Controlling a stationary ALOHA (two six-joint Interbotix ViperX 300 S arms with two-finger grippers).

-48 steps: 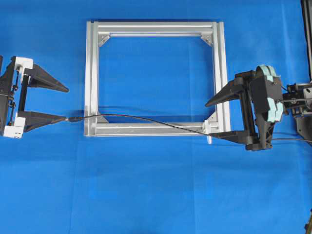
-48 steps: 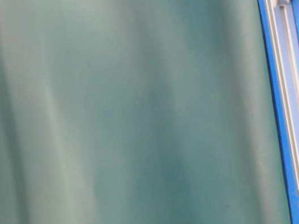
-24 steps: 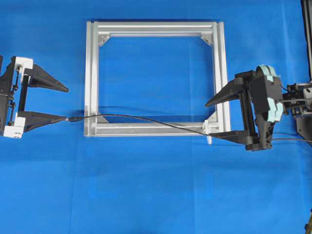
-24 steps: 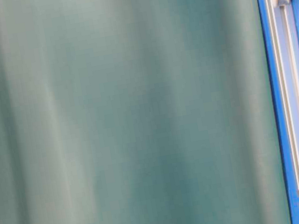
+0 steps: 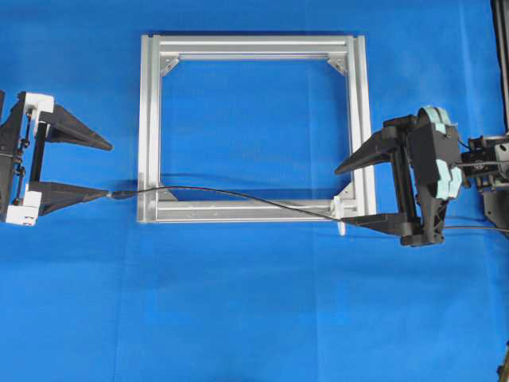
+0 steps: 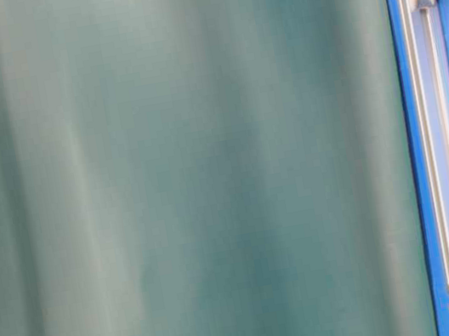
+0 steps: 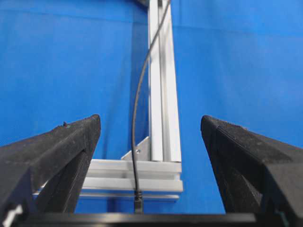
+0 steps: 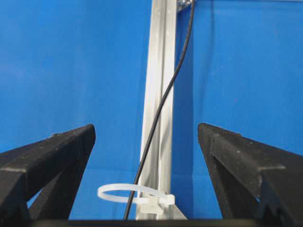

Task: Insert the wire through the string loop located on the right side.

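The silver frame [image 5: 149, 119] lies flat on the blue cloth. The thin black wire [image 5: 238, 196] runs from its plug tip [image 5: 119, 193] over the frame's bottom bar to the lower right corner. The plug tip [image 7: 138, 204] lies just off the lower fingertip of my left gripper [image 5: 108, 169], which is open and empty. The white string loop [image 8: 128, 193] sticks out from the frame's lower right corner [image 5: 340, 208]. The wire [image 8: 161, 109] crosses the loop's ring and seems to pass through it. My right gripper [image 5: 343, 196] stands open around that corner, holding nothing.
Triangular corner brackets [image 5: 169, 65] sit inside the frame. Beyond the loop the wire continues under the right gripper to the right edge [image 5: 477, 228]. The table-level view is mostly filled by a grey-green surface [image 6: 174, 176], with only a strip of frame [image 6: 440, 140] showing.
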